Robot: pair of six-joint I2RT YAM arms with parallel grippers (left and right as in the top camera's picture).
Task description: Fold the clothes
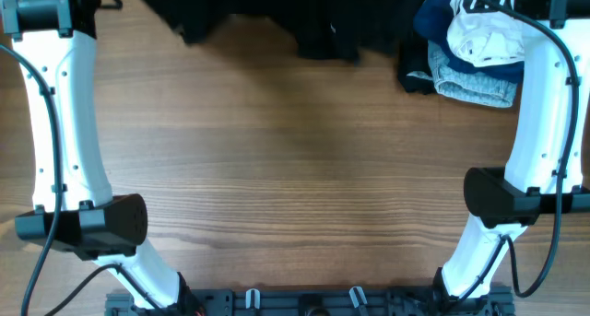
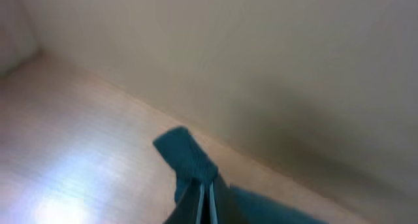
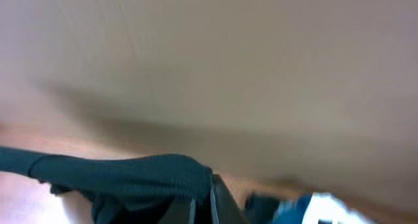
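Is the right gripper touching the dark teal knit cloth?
Touching. The right wrist view shows the right gripper shut on the dark teal knit cloth, which drapes over its fingertips.

This looks like a robot test bench in a lab or workroom. A wood-grain counter [image 1: 295, 169] carries a white left arm [image 1: 64, 122] and right arm [image 1: 544, 104], both rising from a black mounting rail [image 1: 304, 302] at its near edge, with black cables [image 1: 39, 261] trailing along them. A plain beige wall [image 2: 261, 54] stands behind, and a pile of clothes [image 1: 475, 49] lies at the far edge, and a dark garment [image 1: 277, 21] hangs from both grippers
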